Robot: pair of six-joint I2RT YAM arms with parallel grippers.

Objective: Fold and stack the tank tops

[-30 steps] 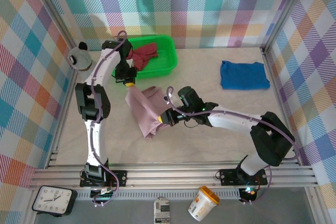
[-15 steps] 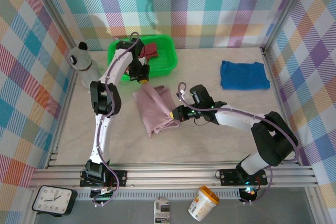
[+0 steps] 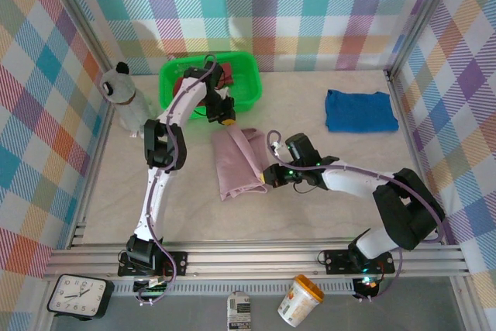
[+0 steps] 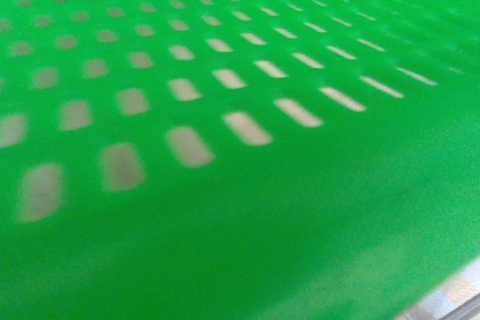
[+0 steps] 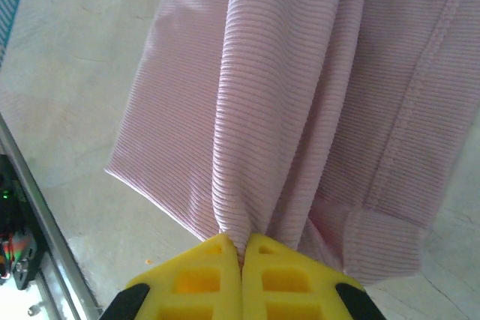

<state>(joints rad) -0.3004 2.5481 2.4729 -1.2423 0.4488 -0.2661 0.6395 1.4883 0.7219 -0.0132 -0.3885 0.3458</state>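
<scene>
My right gripper (image 5: 241, 258) is clenched on the pink tank top (image 5: 300, 110) — the two yellow fingertips meet with a gathered fold of ribbed cloth pinched between them. From that pinch the cloth fans away ahead of the fingers in long pleats over the pale table (image 5: 67, 73). A stitched band runs down the side to the right of my fingers.

From overhead, the pink tank top (image 3: 236, 160) is a broad shape, a little longer than wide. Its long axis runs from just before the green basket (image 3: 167, 87) back toward my bases, slanting slightly. My right gripper (image 3: 268, 179) holds the near end at its right-hand corner, and my left gripper (image 3: 225, 118) sits at the opposite, far end, beside the basket's near wall. Which end is straps and which is hem I cannot tell. Nor can I tell whether the left gripper is clenched or released, or whether it touches the cloth. Its wrist camera looks close at the green basket (image 4: 225, 125), slotted and blurred.

The dark red tank top (image 3: 224, 75) lies bunched in the basket, beyond my left gripper. The royal blue tank top (image 3: 360, 110) lies flat, well apart beyond my right arm — its long side across the table.
</scene>
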